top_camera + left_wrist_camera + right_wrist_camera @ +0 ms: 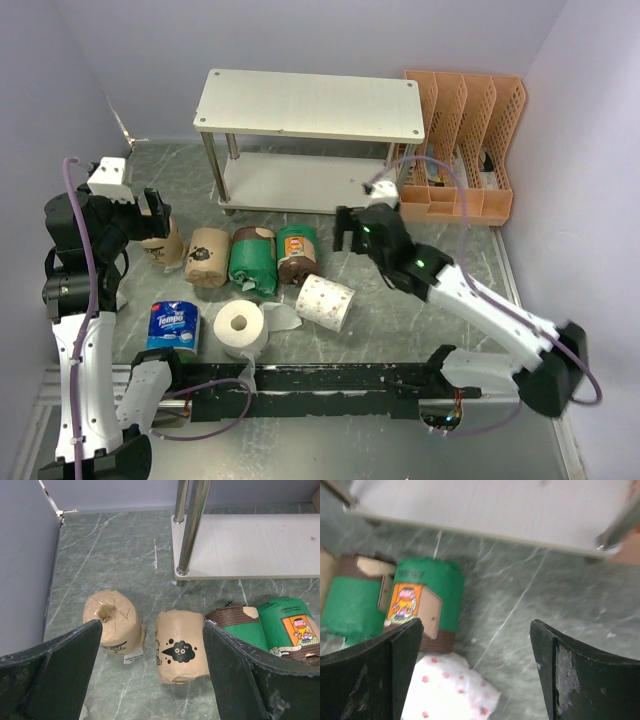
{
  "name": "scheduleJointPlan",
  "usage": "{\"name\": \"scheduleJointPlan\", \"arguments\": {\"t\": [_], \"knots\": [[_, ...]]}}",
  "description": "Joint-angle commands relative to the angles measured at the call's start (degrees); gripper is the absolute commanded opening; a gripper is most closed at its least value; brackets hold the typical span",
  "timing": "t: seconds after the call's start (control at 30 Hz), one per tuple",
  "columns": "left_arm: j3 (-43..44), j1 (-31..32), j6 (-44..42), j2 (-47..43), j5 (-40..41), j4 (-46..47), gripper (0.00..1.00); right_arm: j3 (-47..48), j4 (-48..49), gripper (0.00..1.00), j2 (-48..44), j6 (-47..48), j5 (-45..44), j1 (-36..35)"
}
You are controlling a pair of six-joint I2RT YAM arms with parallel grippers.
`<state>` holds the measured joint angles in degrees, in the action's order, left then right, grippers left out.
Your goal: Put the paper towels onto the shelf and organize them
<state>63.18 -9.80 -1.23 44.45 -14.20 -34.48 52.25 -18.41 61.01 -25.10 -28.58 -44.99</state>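
The shelf [310,105] stands at the back, both boards bare. On the table in front lie two tan rolls [207,257], two green rolls [252,260], two white rolls [325,302] and the blue Tempo roll [173,328]. My left gripper [150,215] is open and empty, hovering over the tan rolls. In the left wrist view its gripper [152,675] frames the lying tan roll [182,647], with the upright one [112,622] to the left. My right gripper [348,232] is open and empty above bare table beside a green roll [427,597] and the dotted white roll [450,692].
An orange slotted file rack [465,140] stands right of the shelf. Walls close in at the left, back and right. A black rail [330,385] runs along the near edge between the arm bases. The shelf's lower board [250,545] and metal posts [192,525] are just beyond the rolls.
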Motion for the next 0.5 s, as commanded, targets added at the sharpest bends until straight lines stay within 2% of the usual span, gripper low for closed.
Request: {"name": "scheduleJointPlan", "arguments": {"t": [0.0, 0.07, 0.1, 0.23, 0.47], "knots": [[-0.1, -0.9, -0.1, -1.0, 0.4, 2.1, 0.94, 12.3, -11.6, 0.88, 15.3, -5.7, 6.0, -7.9], [-0.5, -0.8, -0.4, -1.2, 1.1, 2.3, 0.94, 19.4, -19.1, 0.89, 22.5, -9.5, -4.8, -14.1], [-0.7, -0.9, -0.5, -1.3, 1.5, 2.3, 0.94, 22.6, -22.0, 0.89, 25.6, -10.7, -6.5, -15.7], [-1.0, -0.8, -0.5, -1.4, 1.8, 2.7, 0.94, 32.0, -26.9, 0.89, 34.9, -11.8, -8.2, -18.5], [-1.2, -0.1, -1.2, -1.8, 3.5, 2.5, 0.93, 41.8, -37.8, 0.85, 42.5, -16.6, -12.5, -19.8]]}}
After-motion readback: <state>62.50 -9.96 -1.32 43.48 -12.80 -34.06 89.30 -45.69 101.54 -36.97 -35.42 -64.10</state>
